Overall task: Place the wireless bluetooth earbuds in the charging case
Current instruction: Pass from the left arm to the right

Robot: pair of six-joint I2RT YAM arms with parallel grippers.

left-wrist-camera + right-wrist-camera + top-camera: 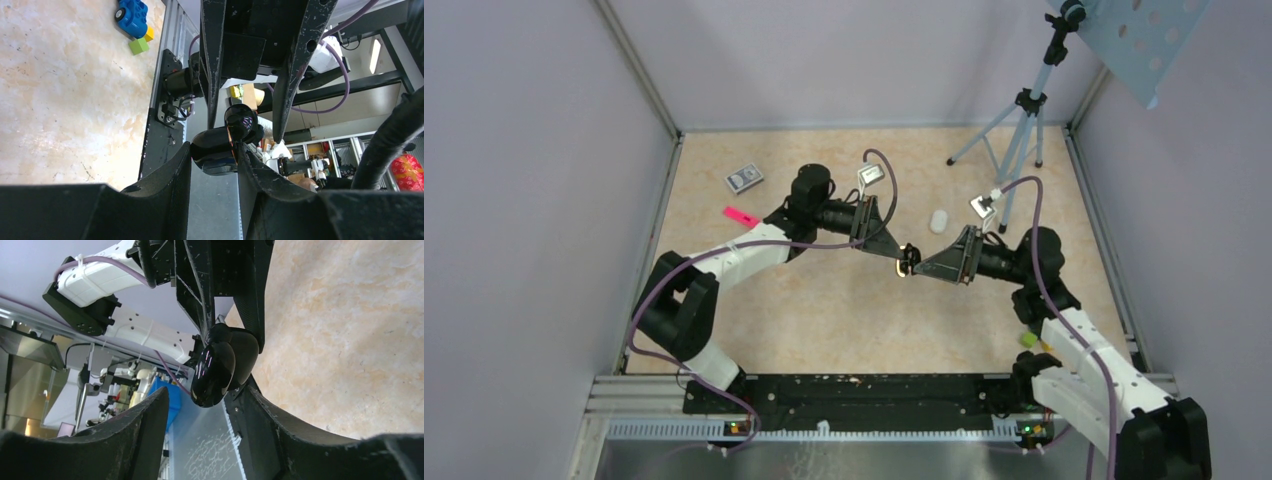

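The charging case (908, 262) is a glossy black pebble held in the air between both grippers above the middle of the table. My left gripper (896, 256) is shut on it; in the left wrist view the case (216, 149) sits pinched between my left gripper's (212, 150) fingertips. My right gripper (921, 264) is open, its fingers straddling the case's upper half (214, 371) with a gap on the left side. The case shows two rounded halves, slightly parted. No earbuds show in any view.
A white pill-shaped object (938, 221) lies behind the grippers. A small grey box (744, 178) and a pink strip (741, 216) lie at the back left. A tripod (1014, 130) stands at the back right. A green block (1028, 339) lies by the right arm.
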